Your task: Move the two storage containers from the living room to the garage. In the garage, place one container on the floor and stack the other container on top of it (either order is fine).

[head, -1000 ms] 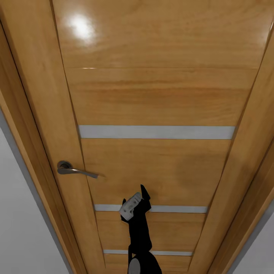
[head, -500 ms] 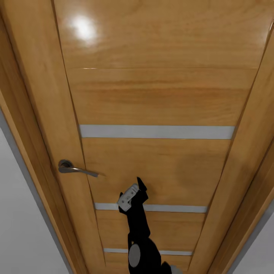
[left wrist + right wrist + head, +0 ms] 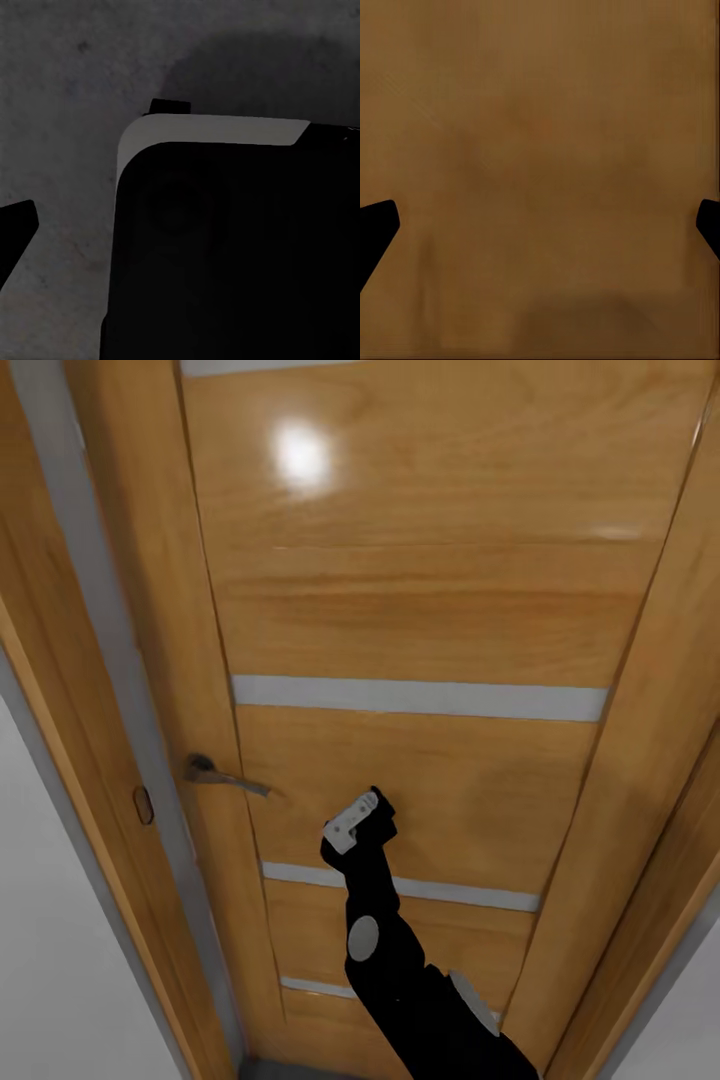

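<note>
The right gripper [image 3: 372,807] is raised against a wooden door [image 3: 420,610], its tip on or just short of the panel between two pale strips; from the head view I cannot tell whether it touches. In the right wrist view the two dark fingertips [image 3: 376,225] sit far apart at the edges of the picture, so the jaws are spread wide and hold nothing, with plain brown wood [image 3: 540,150] close in front of them.

The black right arm [image 3: 400,970] rises from the lower edge of the head view up to that gripper, with a grey oval patch on its forearm.

The door handle [image 3: 225,777], a grey metal lever, is to the left of the gripper and a little higher, apart from it. Grey horizontal strips [image 3: 420,698] cross the door above and below the gripper. A bright spot of reflected light lies high on the glossy wood.

At the door's left side a grey edge [image 3: 110,660] runs beside the wooden frame [image 3: 60,710], and a small oval plate sits on the frame below handle height. A pale wall [image 3: 50,980] lies beyond the frame at the left.

The left wrist view looks onto a rough dark grey floor [image 3: 75,75] and a black body part with a pale rim [image 3: 217,127]. One dark fingertip [image 3: 15,225] shows at the edge; whether the left gripper is spread or closed I cannot tell.
</note>
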Available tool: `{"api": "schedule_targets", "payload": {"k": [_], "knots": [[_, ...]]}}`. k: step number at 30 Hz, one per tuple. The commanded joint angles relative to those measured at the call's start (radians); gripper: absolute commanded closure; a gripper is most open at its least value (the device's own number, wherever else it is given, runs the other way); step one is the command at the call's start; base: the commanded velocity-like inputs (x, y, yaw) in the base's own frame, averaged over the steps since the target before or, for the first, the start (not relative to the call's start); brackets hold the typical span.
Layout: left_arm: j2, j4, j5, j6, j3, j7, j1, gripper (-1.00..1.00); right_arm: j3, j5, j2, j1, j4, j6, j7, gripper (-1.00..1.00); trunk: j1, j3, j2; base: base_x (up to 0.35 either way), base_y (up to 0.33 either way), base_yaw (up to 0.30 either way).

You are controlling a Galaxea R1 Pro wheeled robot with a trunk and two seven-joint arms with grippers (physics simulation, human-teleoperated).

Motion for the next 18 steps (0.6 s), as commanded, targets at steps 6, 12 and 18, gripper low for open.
{"api": "schedule_targets", "payload": {"k": [6,12,18], "knots": [[-0.001,0.0,0.01,-0.002,0.0,0.0,0.0,-1.0,-0.015,0.004,0.0,-0.058,0.057,0.046,-0.018,-1.0,0.0,-0.001,0.0,0.0,0.0,0.0],[-0.001,0.0,0.01,-0.002,0.0,0.0,0.0,-1.0,-0.038,0.005,0.0,-0.102,0.092,0.139,-0.029,-1.0,0.0,-0.001,0.0,0.0,0.0,0.0],[-0.001,0.0,0.01,-0.002,0.0,0.0,0.0,-1.0,-0.046,0.004,0.0,-0.188,0.197,0.247,-0.033,-1.0,0.0,-0.001,0.0,0.0,0.0,0.0]]}}
